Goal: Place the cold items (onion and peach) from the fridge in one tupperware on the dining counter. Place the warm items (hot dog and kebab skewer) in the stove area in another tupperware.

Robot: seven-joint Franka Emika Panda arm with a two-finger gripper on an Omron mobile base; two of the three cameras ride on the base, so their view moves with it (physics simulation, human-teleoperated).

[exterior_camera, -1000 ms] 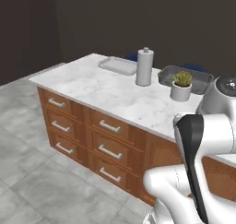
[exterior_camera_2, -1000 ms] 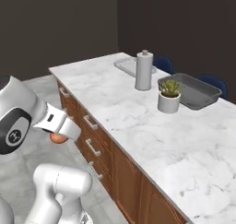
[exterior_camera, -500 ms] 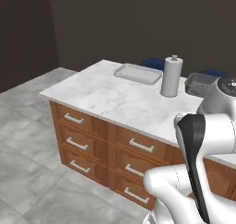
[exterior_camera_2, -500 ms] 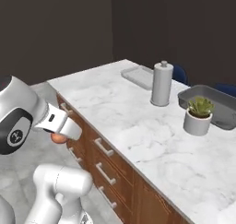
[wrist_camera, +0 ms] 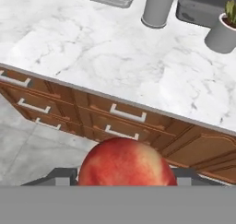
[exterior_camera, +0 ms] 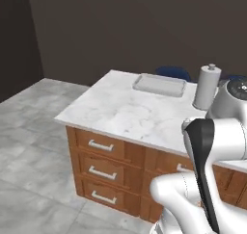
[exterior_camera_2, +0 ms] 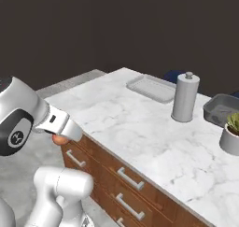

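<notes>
Gripper [wrist_camera: 124, 184]: fingers pinch the peach [wrist_camera: 125, 163], a red-yellow fruit, held off the counter's near edge.
Drawers [wrist_camera: 122, 121]: wooden fronts with metal handles, just beyond the peach.
Dining counter [exterior_camera_2: 140, 128]: white marble top.
Paper towel roll [exterior_camera_2: 185, 98]: upright, mid-counter.
Potted plant [wrist_camera: 222, 32]: beside a grey tupperware [wrist_camera: 199, 6].
Clear tupperware [exterior_camera: 159, 84]: at the far edge.
</notes>
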